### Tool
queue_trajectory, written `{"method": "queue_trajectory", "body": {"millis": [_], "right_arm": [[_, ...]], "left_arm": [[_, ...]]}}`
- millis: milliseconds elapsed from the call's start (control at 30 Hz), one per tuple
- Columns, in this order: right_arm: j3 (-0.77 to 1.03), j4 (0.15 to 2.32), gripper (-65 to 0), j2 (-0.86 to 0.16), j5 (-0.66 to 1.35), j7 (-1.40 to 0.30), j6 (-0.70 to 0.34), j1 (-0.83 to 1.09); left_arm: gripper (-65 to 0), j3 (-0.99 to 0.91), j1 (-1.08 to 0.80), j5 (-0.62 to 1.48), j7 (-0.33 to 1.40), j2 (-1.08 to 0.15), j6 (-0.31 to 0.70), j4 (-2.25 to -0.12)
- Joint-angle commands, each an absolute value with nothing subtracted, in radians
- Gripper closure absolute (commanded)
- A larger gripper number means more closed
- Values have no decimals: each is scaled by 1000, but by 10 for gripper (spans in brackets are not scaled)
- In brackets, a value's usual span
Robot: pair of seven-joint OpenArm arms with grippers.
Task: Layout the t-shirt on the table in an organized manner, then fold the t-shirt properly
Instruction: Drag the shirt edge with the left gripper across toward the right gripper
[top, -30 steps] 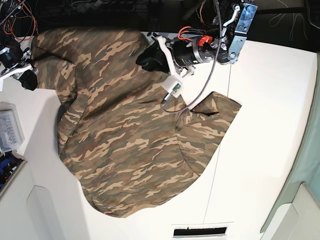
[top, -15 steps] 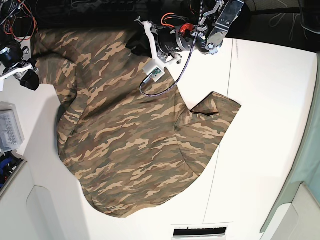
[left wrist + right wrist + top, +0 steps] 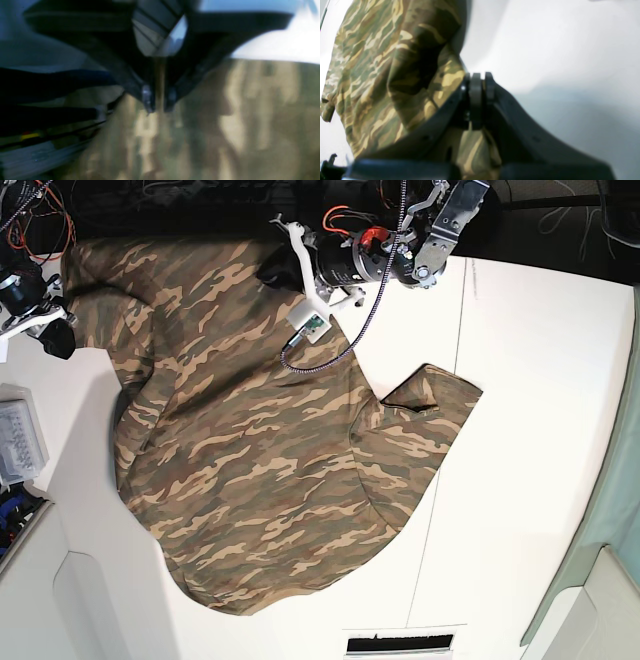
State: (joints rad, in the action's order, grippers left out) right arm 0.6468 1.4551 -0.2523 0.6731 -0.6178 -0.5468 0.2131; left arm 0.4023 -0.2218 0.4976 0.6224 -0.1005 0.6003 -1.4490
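White table [image 3: 540,380] carried the t-shirt [image 3: 260,460], spread wide but rumpled, one sleeve folded back. Left tool [image 3: 157,106] hung over the shirt's far edge, jaws nearly together with a strip of camo cloth showing between them, still closing and not yet clamped on the t-shirt. Right tool [image 3: 478,82] was pressed together at the opposite far corner; cloth lay just beside and behind it, grip on it unclear. Shirt body stretched away from both tools toward the near edge.

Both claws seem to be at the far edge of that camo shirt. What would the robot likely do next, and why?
Probably finish closing the left gripper on that edge and open the right one. The left gripper is still closing on the t-shirt, which lies rumpled and askew on the table.
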Motion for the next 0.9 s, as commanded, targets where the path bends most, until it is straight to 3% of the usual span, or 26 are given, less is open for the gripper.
{"method": "queue_trajectory", "body": {"millis": [0, 167, 433, 633, 867], "right_arm": [[653, 1474, 0, -271, 688, -602, -558, 206], [653, 1475, 0, -272, 688, -598, -558, 205], [653, 1475, 0, -355, 688, -575, -558, 202], [680, 1474, 0, -442, 664, -576, -554, 192], [796, 1474, 0, -451, 659, -576, -552, 192]], "left_arm": [[-55, 406, -216, 561, 601, -91, 658, -1478], [-55, 406, -214, 505, 602, -38, 669, -1475], [-55, 406, -213, 341, 618, -34, 428, -1426], [-55, 405, -199, 311, 667, -94, 413, -1375], [-55, 405, -151, 313, 691, -184, 369, -1375]]}}
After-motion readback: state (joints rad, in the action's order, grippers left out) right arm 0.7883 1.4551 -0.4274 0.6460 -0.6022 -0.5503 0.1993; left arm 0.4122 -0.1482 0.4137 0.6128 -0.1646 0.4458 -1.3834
